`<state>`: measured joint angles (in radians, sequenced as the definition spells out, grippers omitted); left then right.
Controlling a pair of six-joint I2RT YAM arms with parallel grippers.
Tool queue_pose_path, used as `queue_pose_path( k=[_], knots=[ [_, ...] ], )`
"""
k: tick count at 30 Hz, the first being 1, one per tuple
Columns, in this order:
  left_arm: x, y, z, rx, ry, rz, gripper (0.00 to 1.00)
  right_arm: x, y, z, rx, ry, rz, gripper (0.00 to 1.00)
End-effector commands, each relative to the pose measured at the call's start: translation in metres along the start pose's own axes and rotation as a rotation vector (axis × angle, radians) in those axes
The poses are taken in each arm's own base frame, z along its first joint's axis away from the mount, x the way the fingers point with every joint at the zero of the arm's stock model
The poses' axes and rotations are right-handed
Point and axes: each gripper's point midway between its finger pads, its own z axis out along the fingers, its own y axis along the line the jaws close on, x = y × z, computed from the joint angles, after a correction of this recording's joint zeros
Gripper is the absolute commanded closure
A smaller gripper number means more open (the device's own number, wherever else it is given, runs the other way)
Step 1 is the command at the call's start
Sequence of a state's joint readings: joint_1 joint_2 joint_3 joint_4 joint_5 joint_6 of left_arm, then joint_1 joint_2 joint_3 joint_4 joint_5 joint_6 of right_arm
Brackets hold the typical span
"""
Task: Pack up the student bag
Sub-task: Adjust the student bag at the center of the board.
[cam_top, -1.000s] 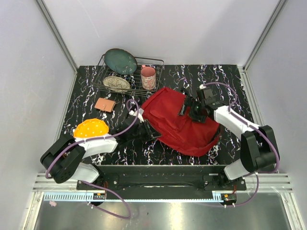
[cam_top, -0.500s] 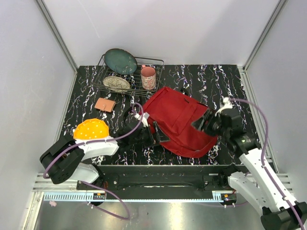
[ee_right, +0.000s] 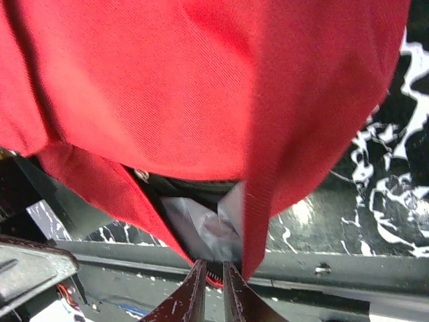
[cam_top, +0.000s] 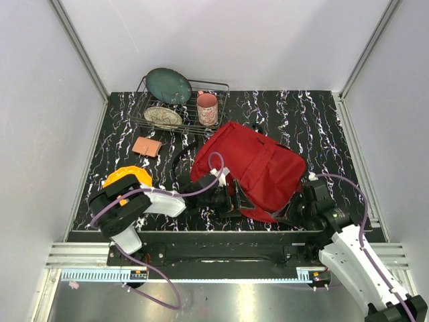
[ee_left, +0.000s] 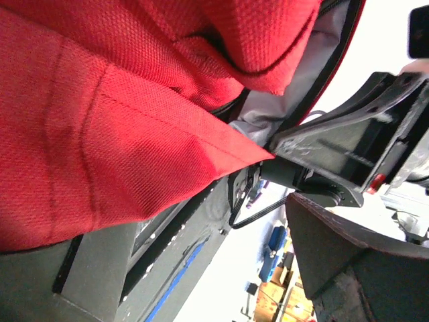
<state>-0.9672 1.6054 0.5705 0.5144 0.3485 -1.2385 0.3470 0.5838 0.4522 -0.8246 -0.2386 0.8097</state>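
Note:
The student bag (cam_top: 251, 168), large and dark red, lies in the middle of the table with its zip mouth facing the near edge. Its grey lining (ee_right: 201, 218) shows through the gap. My right gripper (cam_top: 295, 213) sits at the bag's near right corner. Its fingers (ee_right: 196, 295) are almost together, pinching the zip rim (ee_right: 216, 276) of the bag. My left gripper (cam_top: 231, 201) is at the bag's near left edge with its jaws wide apart. Red fabric (ee_left: 120, 134) drapes over one finger, and the other finger (ee_left: 348, 268) stands free.
A wire rack (cam_top: 194, 86) at the back left holds a green plate (cam_top: 169, 85), a patterned plate (cam_top: 163, 116) and a pink mug (cam_top: 207, 109). A brown wallet (cam_top: 147, 146) and an orange disc (cam_top: 127, 178) lie left of the bag. The table's metal front rail (ee_right: 335, 275) is right under both grippers.
My right arm swung from the bag's middle to its near right corner and closed on the rim. My left gripper opened and slid right along the near edge. The bag stayed spread out.

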Motion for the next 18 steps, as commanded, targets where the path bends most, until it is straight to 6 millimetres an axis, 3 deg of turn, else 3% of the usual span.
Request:
queue_pose_path(
  k=[1, 7, 11, 12, 14, 17, 18],
  knots=[
    [0.001, -0.055, 0.014, 0.222, 0.044, -0.011, 0.08, 0.031, -0.017, 0.000, 0.025, 0.098, 0.059, 0.80],
    [0.008, -0.051, 0.026, 0.255, 0.087, -0.051, 0.12, 0.041, -0.027, 0.010, 0.077, 0.149, 0.083, 0.83],
    [0.007, -0.040, 0.030, 0.225, 0.078, -0.056, 0.16, 0.029, -0.025, 0.013, 0.104, 0.086, 0.080, 0.82],
    [0.008, -0.038, 0.032, 0.221, 0.084, -0.055, 0.23, 0.025, -0.025, 0.011, 0.119, 0.071, 0.076, 0.82],
    [0.009, -0.036, 0.033, 0.218, 0.088, -0.047, 0.27, 0.017, -0.013, -0.002, 0.099, 0.040, 0.057, 0.80],
    [0.010, -0.029, 0.034, 0.194, 0.089, -0.047, 0.26, -0.008, 0.009, -0.032, 0.038, -0.096, 0.051, 0.66],
    [0.009, -0.028, 0.035, 0.189, 0.085, -0.045, 0.21, -0.018, 0.010, -0.037, 0.041, -0.153, 0.058, 0.51]
  ],
)
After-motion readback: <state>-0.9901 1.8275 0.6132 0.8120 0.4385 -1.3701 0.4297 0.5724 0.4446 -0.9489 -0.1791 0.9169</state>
